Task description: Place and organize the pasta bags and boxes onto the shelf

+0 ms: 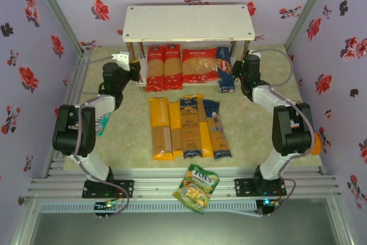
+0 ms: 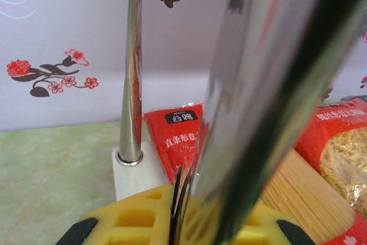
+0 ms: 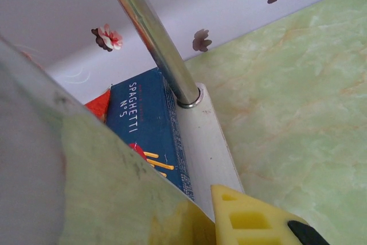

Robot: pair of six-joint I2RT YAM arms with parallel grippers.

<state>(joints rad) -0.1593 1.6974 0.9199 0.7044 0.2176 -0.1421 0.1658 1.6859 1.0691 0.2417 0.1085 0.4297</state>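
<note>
The shelf stands at the back, with a white top board. On its lower board lie two red spaghetti bags, a wider red bag and a dark-blue box. Several long yellow and dark-blue packs lie side by side mid-table. My left gripper is at the shelf's left front leg. In the left wrist view that gripper is shut on the shiny leg. My right gripper is shut on the right front leg, which hides one finger, beside the blue box.
A green-yellow snack bag lies on the near rail between the arm bases. Floral walls close in the table on three sides. Another shelf leg stands just beyond each gripper, set into the white lower board.
</note>
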